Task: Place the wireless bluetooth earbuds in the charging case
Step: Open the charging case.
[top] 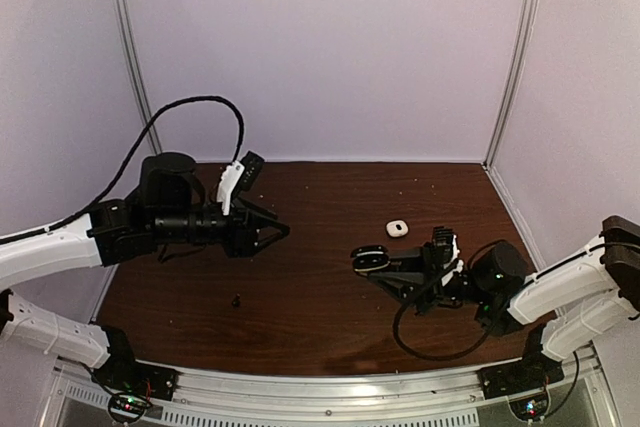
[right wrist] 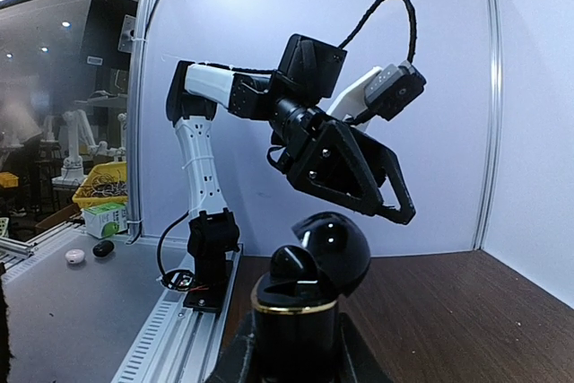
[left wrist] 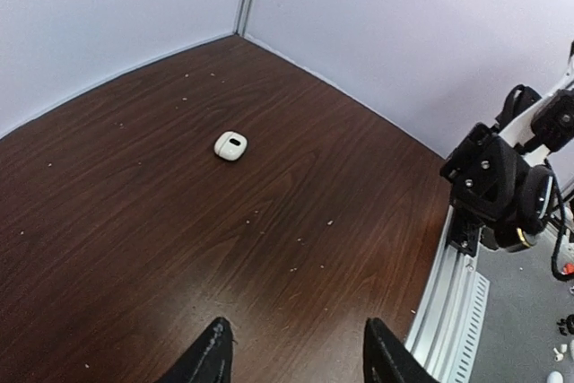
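Black case (right wrist: 291, 311) in right tool (right wrist: 298, 356); lid (right wrist: 339, 248) open.

Soft, even light is coming from overhead, and the dark brown wood-grain desk (top: 330, 287) is showing a faint sheen. Glare is washing out the silver metal rail (top: 350, 387) at its near edge. The overhead view is looking dim and grainy. Wide-angle distortion is bending the white enclosure walls (left wrist: 108, 15) in the left wrist view. Small highlights are glinting on the glossy black charging case (right wrist: 332, 248).
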Controlling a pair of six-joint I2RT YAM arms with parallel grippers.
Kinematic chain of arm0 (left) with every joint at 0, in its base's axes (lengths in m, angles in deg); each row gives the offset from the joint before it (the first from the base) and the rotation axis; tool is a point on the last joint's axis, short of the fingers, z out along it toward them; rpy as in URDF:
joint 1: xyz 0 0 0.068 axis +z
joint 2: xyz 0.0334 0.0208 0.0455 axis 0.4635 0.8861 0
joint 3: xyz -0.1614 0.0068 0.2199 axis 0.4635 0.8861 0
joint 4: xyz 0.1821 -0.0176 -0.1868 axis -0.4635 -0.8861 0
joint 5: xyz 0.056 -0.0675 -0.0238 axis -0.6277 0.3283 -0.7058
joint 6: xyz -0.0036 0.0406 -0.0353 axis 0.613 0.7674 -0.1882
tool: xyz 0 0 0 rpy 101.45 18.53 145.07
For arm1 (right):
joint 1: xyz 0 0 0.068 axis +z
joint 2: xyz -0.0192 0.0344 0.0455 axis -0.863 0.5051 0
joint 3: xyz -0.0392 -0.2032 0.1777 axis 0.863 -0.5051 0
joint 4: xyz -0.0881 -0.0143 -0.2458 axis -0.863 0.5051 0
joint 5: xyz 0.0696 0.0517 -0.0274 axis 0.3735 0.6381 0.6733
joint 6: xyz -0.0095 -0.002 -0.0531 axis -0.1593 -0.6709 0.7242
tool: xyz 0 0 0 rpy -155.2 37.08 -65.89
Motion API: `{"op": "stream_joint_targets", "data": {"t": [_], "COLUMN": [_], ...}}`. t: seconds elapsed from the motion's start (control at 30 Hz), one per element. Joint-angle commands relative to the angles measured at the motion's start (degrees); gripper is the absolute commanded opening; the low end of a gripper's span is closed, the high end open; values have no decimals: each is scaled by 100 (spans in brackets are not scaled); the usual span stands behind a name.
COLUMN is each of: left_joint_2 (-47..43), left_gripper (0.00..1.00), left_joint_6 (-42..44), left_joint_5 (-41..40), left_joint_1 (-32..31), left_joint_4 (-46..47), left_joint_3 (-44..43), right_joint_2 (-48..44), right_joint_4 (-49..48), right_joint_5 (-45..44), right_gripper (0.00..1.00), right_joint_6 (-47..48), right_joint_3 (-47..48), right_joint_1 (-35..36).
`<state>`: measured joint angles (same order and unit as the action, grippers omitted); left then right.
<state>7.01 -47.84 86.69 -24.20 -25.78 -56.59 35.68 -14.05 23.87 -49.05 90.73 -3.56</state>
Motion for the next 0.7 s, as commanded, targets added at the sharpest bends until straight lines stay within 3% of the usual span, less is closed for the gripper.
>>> {"op": "stream_joint_targets", "data": {"t": [0.0, 0.2, 0.67], "left_joint_2": [157, 1018, 1602], "left_gripper": [52, 62, 59], "left_joint_6": [188, 786, 918], "left_joint_5": [797, 1212, 1287], "left_joint_1": [-559, -1258, -1361], "left_joint_4": [667, 619, 741], "left_joint_3": [-229, -1056, -1678], "right_joint_2": [-66, 57, 30], "right_joint_4": [42, 47, 393], "right_joint_5": [-14, 14, 64], "right_gripper": [0, 0, 0], "right_joint_6": [68, -42, 61], "right_joint_3": [40, 155, 323], "right_joint_1": [-29, -26, 73]}}
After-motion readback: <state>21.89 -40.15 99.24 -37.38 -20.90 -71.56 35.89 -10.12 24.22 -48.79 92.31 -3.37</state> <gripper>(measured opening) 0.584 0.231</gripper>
